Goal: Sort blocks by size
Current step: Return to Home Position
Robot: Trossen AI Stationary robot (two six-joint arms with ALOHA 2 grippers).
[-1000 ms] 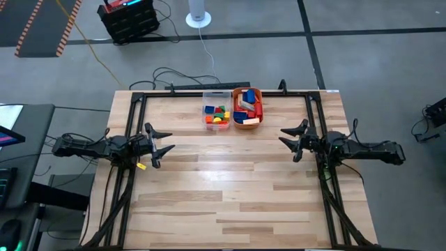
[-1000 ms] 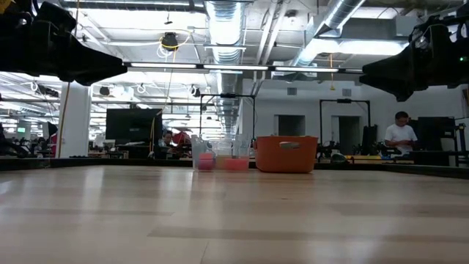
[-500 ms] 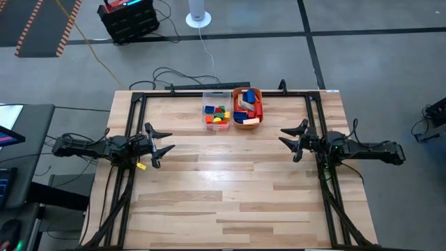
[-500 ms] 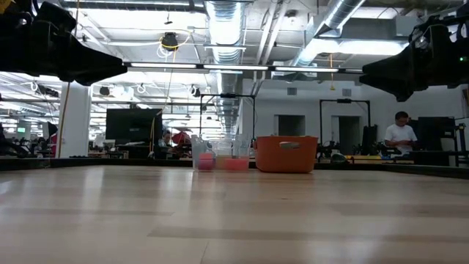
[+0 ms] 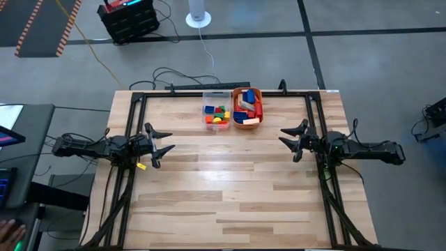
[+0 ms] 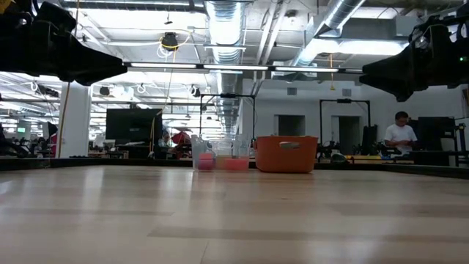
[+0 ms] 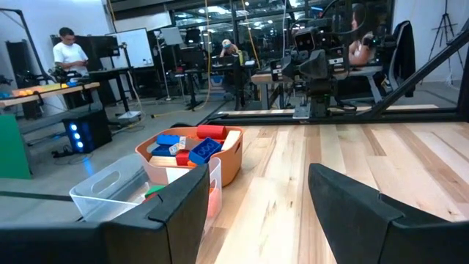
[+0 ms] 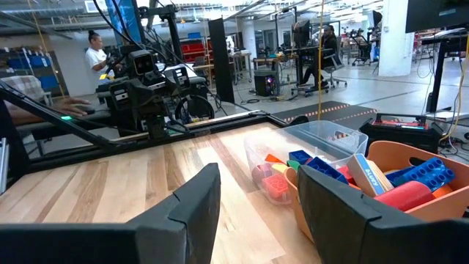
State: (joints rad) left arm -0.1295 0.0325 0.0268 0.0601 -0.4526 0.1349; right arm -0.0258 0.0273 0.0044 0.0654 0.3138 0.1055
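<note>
The blocks lie in two tubs at the table's far middle: small coloured blocks point(image 5: 217, 114) in a clear tub point(image 5: 217, 104), longer blocks point(image 5: 247, 108) in an orange tub point(image 5: 247, 90) on its right. My left gripper point(image 5: 162, 144) hovers open at the table's left side, fingers level and pointing toward the table's middle. My right gripper point(image 5: 291, 140) hovers open at the right side, facing it. Both are well above the wood and hold nothing. The wrist views show the tubs past the open fingers: the orange tub point(image 7: 229, 165) and the clear tub point(image 8: 322, 139).
A black frame point(image 5: 223, 93) runs around the table top, with rails along the left, right and far edges. The wide wooden surface point(image 5: 223, 181) between and in front of the arms is bare. People work at desks in the room beyond.
</note>
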